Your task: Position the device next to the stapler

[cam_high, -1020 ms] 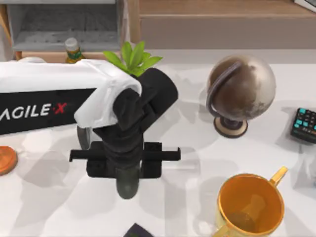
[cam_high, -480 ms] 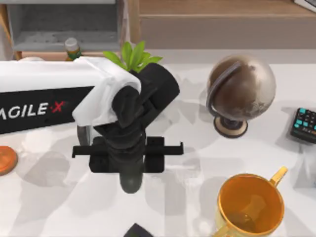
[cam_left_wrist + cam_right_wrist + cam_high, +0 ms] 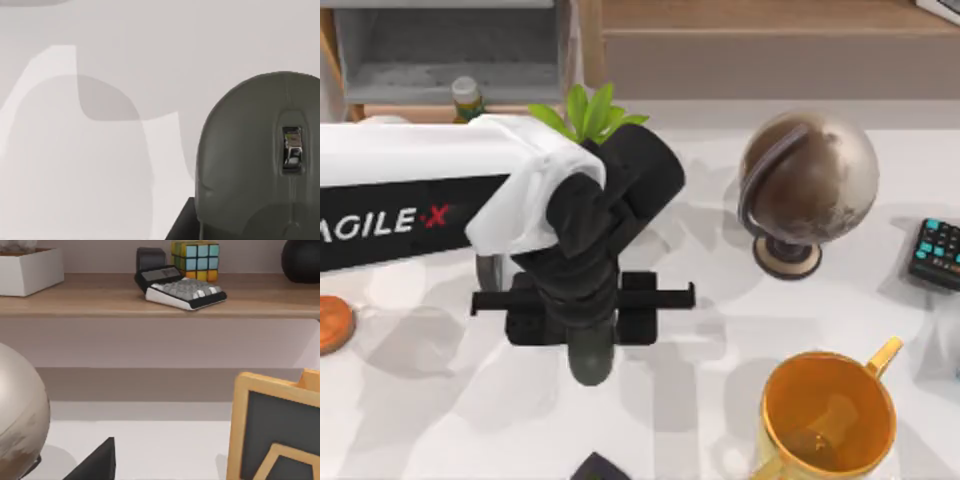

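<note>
From above, the left gripper (image 3: 588,345) hangs over the tabletop's (image 3: 700,400) middle, toward its near edge, a grey mouse (image 3: 589,358) poking out below it. The left wrist view shows that mouse (image 3: 260,160) close; it seems gripped, though the fingers are hidden, so I cannot tell

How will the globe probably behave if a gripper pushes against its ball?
The globe would probably tip rather than slide: its big ball sits high over a much smaller round base. Once down, it would likely roll, since the ball is round. The surface looks smooth and glossy, so fingers may slip on it. The left gripper hangs well to its left.
</note>
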